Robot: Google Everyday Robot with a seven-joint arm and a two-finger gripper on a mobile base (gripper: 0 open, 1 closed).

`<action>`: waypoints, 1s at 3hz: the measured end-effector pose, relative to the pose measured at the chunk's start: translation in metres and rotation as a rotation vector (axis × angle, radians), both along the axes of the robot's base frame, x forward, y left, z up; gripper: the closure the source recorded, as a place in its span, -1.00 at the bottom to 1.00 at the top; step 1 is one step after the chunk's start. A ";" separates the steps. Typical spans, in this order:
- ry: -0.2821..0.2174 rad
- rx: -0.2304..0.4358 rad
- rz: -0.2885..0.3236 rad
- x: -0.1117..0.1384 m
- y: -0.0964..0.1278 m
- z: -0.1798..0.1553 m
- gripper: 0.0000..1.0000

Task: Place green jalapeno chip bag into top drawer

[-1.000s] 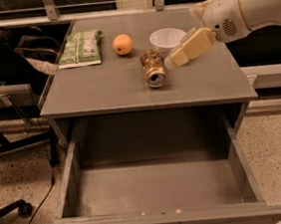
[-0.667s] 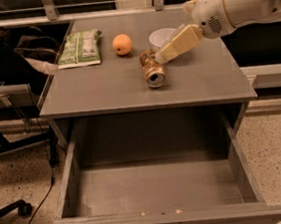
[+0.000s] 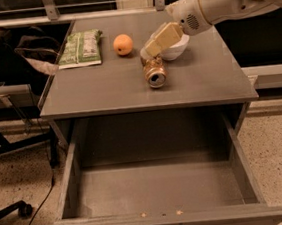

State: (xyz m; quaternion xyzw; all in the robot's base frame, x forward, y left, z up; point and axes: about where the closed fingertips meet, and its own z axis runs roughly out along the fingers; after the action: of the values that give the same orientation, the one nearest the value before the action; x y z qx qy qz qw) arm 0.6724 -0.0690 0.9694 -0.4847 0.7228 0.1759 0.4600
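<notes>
Pincer [image 3: 150,48] near can [image 3: 155,73]; arm enters from view's right, angled down-left; opening unclear.

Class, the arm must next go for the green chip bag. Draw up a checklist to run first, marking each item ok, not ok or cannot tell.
1. Top drawer pulled open: ok.
2. Green jalapeno chip bag lying flat, uncovered, on the table's far left: ok.
3. Gripper over the bag: not ok; it hangs above the crushed can, beside the white bowl.
4. Straight path to the bag free: not ok; the orange lies between.
5. Gripper ready to grasp: cannot tell.
</notes>
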 end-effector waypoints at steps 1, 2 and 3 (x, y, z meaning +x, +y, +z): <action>-0.003 0.022 -0.041 0.008 0.006 -0.008 -1.00; -0.016 0.118 -0.132 0.041 0.035 -0.031 -1.00; -0.044 0.157 -0.148 0.066 0.059 -0.033 -1.00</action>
State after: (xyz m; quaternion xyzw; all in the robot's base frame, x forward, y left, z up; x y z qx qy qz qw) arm 0.7386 -0.0104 0.9363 -0.3960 0.7304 0.1868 0.5242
